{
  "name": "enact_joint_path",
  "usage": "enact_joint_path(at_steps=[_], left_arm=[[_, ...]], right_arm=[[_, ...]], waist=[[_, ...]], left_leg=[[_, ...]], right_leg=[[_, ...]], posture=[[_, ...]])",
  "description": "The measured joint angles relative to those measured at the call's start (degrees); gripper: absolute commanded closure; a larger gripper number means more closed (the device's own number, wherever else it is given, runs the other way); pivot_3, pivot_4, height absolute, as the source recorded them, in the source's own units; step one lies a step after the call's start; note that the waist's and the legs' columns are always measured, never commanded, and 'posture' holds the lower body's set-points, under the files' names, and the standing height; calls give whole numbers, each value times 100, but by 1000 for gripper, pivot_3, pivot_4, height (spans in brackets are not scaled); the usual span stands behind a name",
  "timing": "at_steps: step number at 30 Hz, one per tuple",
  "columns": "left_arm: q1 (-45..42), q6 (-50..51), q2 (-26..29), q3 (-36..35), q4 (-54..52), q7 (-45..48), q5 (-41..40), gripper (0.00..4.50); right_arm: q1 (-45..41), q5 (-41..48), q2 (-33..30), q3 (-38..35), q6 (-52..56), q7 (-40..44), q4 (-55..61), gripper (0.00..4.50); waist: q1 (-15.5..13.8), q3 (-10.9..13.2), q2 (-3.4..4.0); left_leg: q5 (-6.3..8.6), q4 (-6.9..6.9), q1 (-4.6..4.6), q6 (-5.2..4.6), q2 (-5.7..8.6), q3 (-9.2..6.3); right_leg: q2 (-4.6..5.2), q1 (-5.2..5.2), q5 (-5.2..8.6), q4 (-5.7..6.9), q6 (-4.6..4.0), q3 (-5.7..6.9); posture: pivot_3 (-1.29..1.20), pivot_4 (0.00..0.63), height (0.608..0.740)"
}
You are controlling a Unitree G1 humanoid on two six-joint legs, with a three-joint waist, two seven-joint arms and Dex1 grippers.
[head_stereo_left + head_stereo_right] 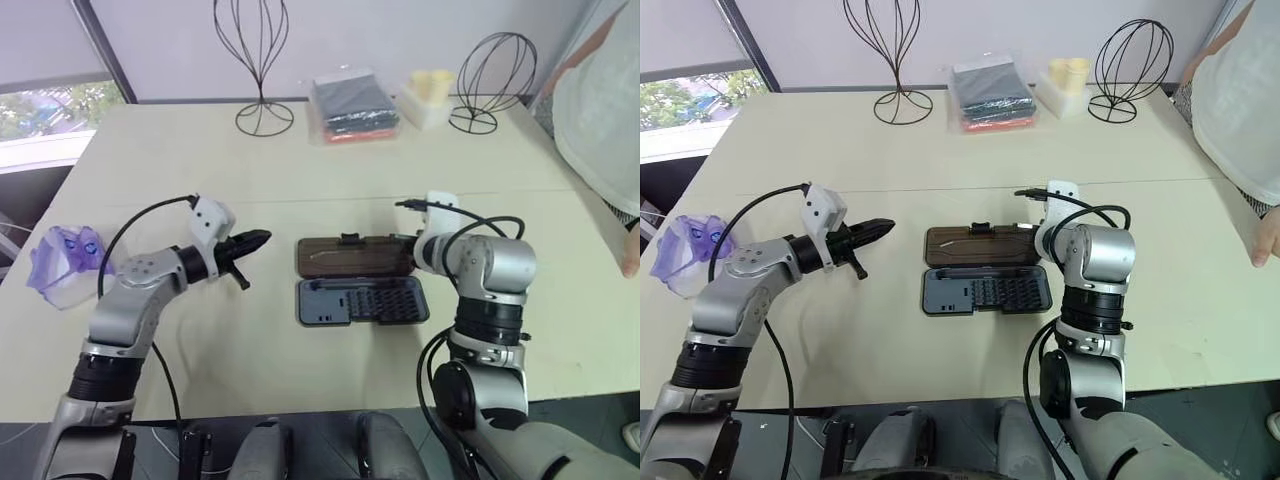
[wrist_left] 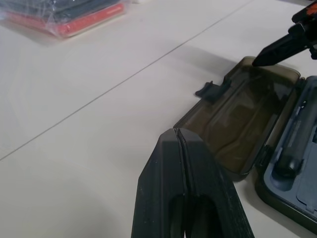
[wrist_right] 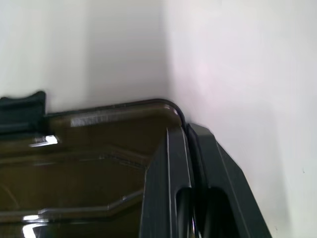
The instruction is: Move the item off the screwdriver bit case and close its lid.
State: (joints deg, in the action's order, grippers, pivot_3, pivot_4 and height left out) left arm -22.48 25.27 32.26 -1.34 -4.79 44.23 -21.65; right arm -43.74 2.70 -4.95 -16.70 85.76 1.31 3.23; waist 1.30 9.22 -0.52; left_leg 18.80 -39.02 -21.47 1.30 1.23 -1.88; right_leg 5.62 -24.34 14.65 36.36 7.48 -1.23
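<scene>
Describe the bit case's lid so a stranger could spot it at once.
On the cream table, midway between the two grippers, lies the open screwdriver bit case. The lid is its far half, folded flat: translucent smoky brown with a black latch tab, unlike the grey-blue tray of bits.

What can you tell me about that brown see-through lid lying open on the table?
The lid is a smoky-brown translucent plastic panel with rounded corners and a small black latch tab on its far long edge. It lies fully open and flat on the table, hinged to the dark case nearer the robot. The right gripper, shut, has its tip at the lid's right-hand end.
</scene>
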Motion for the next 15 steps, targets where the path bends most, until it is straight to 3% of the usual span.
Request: enact_joint_path(at_steps=[15], left_arm=[[-3,-145,15,-1,5,-56,22,4500]], right_arm=[[513,462,-491,627,517,311,867,4464]], waist=[[15,0,0]], left_leg=[[8,6,-1,-14,-2,0]], right_leg=[[-1,-4,0,-3,0,0]], posture=[[0,150,740]])
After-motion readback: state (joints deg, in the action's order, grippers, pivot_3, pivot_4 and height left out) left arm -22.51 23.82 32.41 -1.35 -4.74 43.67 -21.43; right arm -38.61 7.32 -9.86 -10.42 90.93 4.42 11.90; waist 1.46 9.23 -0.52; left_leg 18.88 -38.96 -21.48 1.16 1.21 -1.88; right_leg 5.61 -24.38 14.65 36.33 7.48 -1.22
